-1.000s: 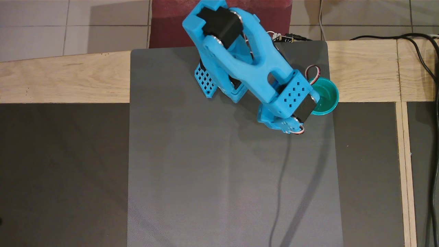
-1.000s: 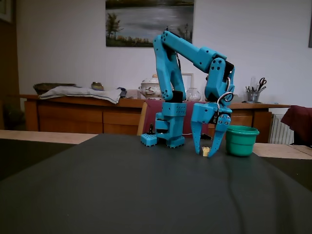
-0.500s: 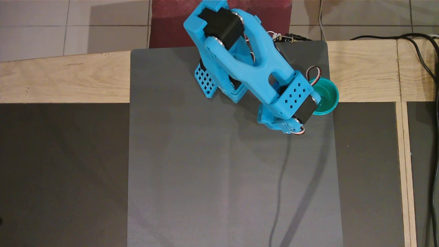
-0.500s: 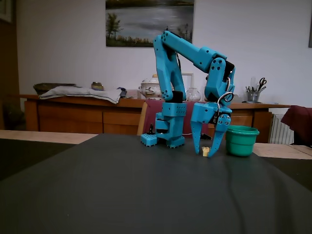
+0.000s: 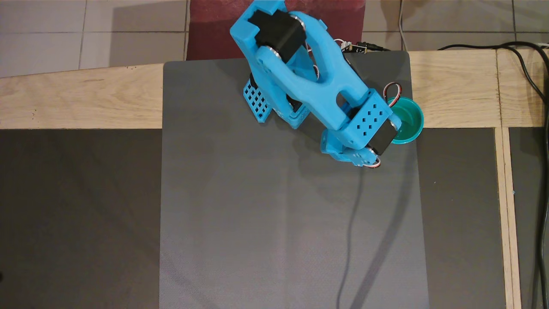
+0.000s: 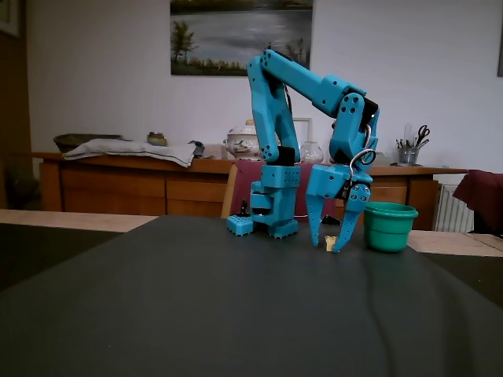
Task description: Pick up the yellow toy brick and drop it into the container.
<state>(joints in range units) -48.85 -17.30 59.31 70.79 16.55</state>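
In the fixed view the yellow toy brick [image 6: 331, 243] lies on the dark mat just left of the container [image 6: 390, 226], a teal-green cup. My gripper [image 6: 326, 247] points straight down with its tips at the mat. It is open, one finger [image 6: 314, 218] left of the brick and the other finger [image 6: 349, 223] close on its right. In the overhead view the blue arm [image 5: 317, 90] hides the brick and covers the left part of the container [image 5: 411, 121].
The arm's base [image 6: 272, 210] and a small blue perforated block [image 6: 240, 225] stand at the mat's far edge. The grey mat [image 5: 257, 214] lies on a wooden-framed table [image 5: 64, 98]. Black cables [image 5: 536, 86] run along the right side in the overhead view.
In the fixed view the gripper has shifted slightly left, bringing its right finger closer to the brick. The brick and the container have stayed in place.
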